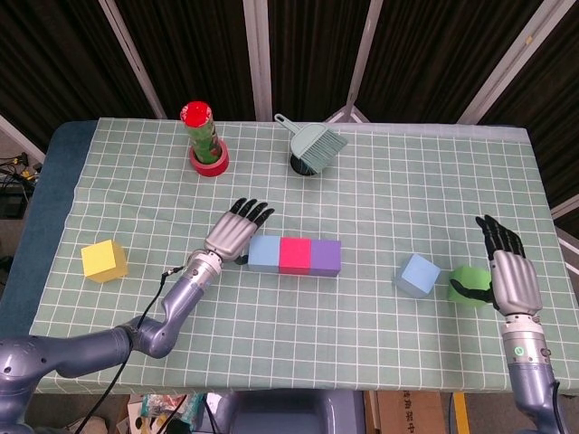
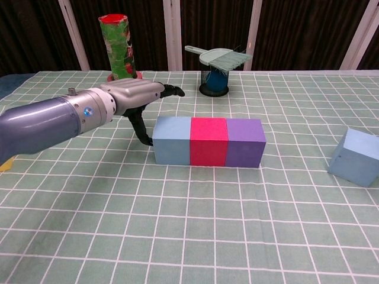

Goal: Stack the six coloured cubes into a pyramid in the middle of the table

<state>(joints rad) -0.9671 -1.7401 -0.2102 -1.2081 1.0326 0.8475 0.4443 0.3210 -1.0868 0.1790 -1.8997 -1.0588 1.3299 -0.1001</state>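
Three cubes stand touching in a row mid-table: blue [image 1: 264, 254] [image 2: 172, 140], pink [image 1: 294, 255] [image 2: 208, 141], purple [image 1: 325, 256] [image 2: 245, 142]. My left hand [image 1: 237, 231] [image 2: 133, 94] is open, fingers stretched out, its side and thumb against the blue cube's left face. A yellow cube [image 1: 102, 260] sits alone at the far left. At the right lie a light blue cube [image 1: 419, 274] [image 2: 356, 157] and a green cube [image 1: 469, 285]. My right hand [image 1: 509, 280] is open beside the green cube, thumb well above it.
A red-capped green can [image 1: 205, 136] [image 2: 116, 44] stands in a red tape roll at the back left. A grey-green brush and dustpan [image 1: 315, 149] [image 2: 219, 59] rest on a dark cup at the back centre. The checked cloth [image 1: 380, 208] covers the table.
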